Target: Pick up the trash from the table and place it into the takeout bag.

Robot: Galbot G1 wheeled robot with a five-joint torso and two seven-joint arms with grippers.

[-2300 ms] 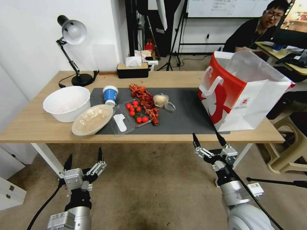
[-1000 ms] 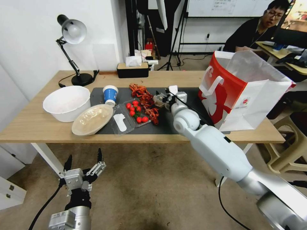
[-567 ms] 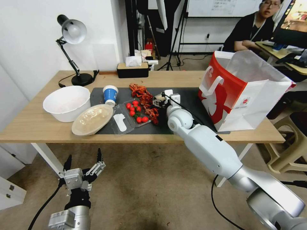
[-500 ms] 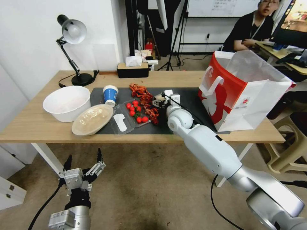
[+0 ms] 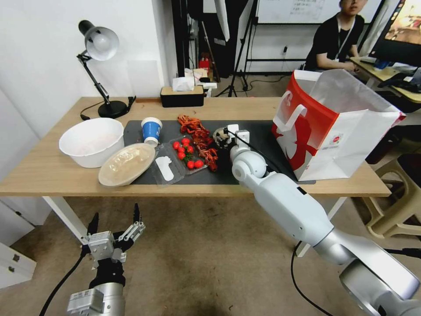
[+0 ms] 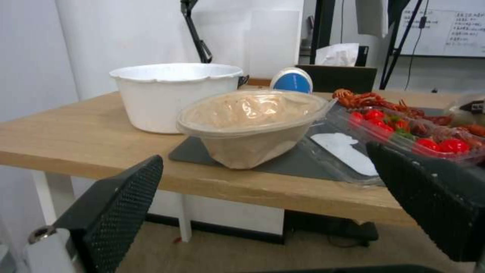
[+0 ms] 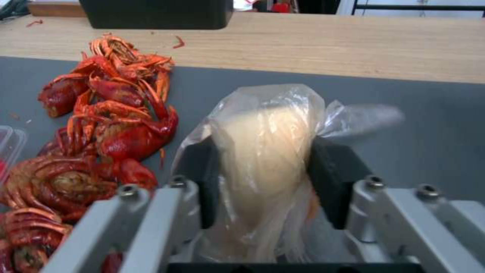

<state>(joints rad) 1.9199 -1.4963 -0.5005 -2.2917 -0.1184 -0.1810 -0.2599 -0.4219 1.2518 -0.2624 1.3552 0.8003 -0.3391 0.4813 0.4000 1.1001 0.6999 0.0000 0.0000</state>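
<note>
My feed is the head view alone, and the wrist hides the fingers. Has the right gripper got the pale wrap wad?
Observer: Yes. The right wrist view shows the right gripper shut on the pale wrap wad, a pad on each side.
Operator: Touching the crayfish shells?
Observer: No. The crayfish shells lie beside the wad, apart from the fingers.
Operator: Is that beige round thing only a lid?
Observer: No. Past the open left gripper, the left wrist view shows a lidded bowl, tilted on the edge of the dark grey mat.
</note>
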